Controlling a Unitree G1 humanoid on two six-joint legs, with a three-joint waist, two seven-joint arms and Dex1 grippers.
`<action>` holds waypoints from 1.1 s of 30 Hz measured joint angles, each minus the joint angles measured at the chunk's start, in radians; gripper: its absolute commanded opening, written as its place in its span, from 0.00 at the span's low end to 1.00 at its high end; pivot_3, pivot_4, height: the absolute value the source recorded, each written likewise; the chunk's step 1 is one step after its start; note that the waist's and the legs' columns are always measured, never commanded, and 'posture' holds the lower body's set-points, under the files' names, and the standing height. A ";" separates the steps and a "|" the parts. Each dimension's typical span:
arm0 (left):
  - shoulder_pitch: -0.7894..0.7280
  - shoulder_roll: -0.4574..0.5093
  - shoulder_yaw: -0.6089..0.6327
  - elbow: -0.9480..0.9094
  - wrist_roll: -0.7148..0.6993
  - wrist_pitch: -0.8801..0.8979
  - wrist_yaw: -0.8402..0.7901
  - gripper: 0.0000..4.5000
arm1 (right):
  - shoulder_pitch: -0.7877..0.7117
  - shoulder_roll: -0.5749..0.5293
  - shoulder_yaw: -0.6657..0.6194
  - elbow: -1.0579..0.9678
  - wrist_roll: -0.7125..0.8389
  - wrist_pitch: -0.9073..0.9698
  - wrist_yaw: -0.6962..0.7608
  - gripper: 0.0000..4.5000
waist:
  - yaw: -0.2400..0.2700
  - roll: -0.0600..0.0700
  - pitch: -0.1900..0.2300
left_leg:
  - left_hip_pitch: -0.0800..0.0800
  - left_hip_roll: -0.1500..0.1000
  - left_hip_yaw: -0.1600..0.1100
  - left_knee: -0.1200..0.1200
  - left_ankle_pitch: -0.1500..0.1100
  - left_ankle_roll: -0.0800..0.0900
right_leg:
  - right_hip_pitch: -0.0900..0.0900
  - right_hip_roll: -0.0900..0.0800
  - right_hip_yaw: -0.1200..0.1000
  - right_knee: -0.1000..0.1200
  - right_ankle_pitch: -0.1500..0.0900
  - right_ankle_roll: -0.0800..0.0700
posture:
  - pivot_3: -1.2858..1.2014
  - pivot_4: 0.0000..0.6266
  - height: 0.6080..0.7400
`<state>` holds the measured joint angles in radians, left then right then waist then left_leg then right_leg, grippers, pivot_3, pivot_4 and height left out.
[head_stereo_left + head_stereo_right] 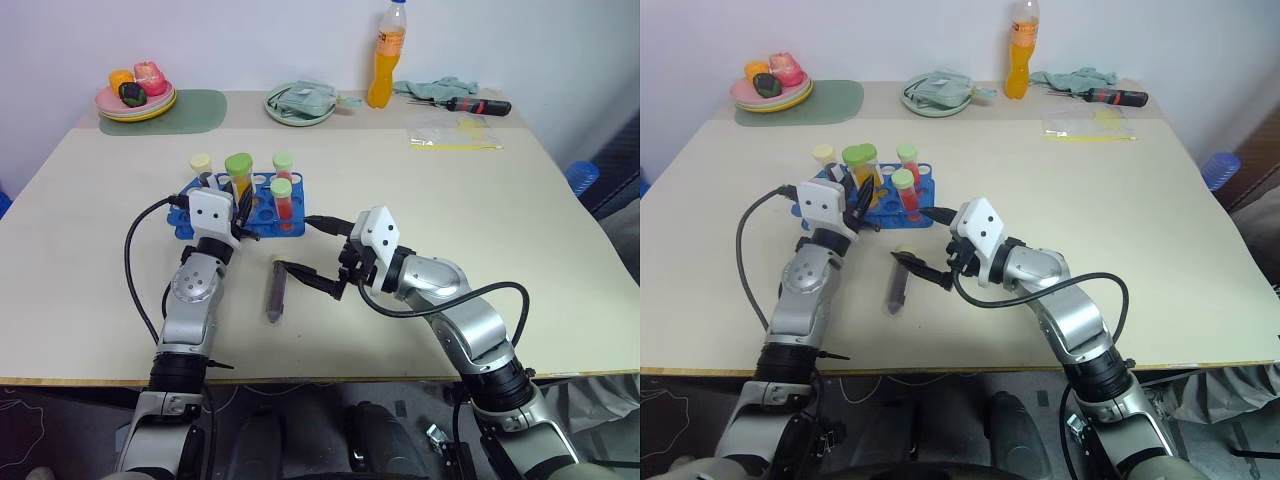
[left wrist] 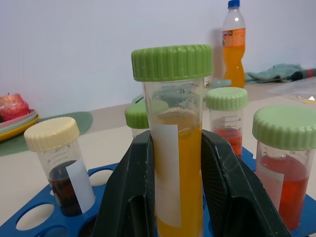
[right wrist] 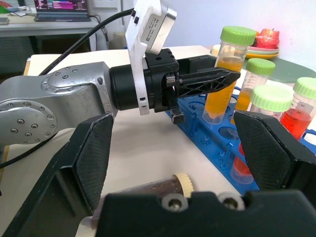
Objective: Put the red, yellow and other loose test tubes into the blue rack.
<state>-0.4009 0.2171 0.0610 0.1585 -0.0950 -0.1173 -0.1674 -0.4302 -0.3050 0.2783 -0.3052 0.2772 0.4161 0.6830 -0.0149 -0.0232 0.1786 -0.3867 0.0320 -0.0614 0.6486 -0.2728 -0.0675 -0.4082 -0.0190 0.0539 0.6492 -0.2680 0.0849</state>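
Left wrist view shows the left gripper (image 2: 180, 197) clamped on the yellow tube (image 2: 174, 143), one black finger on each side of its labelled body, green cap upright above them. The tube's base sits in or just above a hole of the blue rack (image 1: 262, 208); which of the two cannot be told. From the head camera, the rack lies at about 11 o'clock from the table centre. A dark tube with a cream cap (image 2: 61, 165) stands in the rack at about 9 o'clock from the held tube, and at least two red tubes (image 1: 284, 204) with green caps stand at about 3 o'clock. The right gripper (image 1: 318, 282) stands wide and empty, its fingers hovering over the capped end of a dark brown tube (image 1: 275, 293) that lies flat on the table (image 1: 480, 230), at about 5 o'clock from the rack. Judged step: seating the yellow tube. To do it well, keep the tube vertical and centred over its hole, lower straight down until the base is fully seated, and only then release. Open the jaws just enough to clear the tube, and withdraw along the gripper's own axis to avoid knocking neighbouring caps. Keep the right arm clear of the rack until then. The brown tube is round and may roll if nudged.
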 measured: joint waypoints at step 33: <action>-0.015 0.450 -0.001 -0.883 -0.411 1.547 -0.035 0.97 | -0.050 -0.291 -0.056 -0.048 0.079 0.003 0.301 0.96 | -0.003 0.000 0.002 | 0.003 0.001 -0.001 0.000 0.000 0.000 | 0.004 0.001 0.000 -0.001 -0.001 0.000 | 0.52 0.24 1.00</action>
<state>-0.4161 0.6676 0.0599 -0.7243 -0.5058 1.4300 -0.2023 -0.4803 -0.5964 0.2226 -0.3536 0.3564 0.4188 0.9840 -0.0182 -0.0228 0.1804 -0.3834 0.0326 -0.0624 0.6481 -0.2730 -0.0673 -0.4045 -0.0179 0.0538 0.6486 -0.2688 0.0854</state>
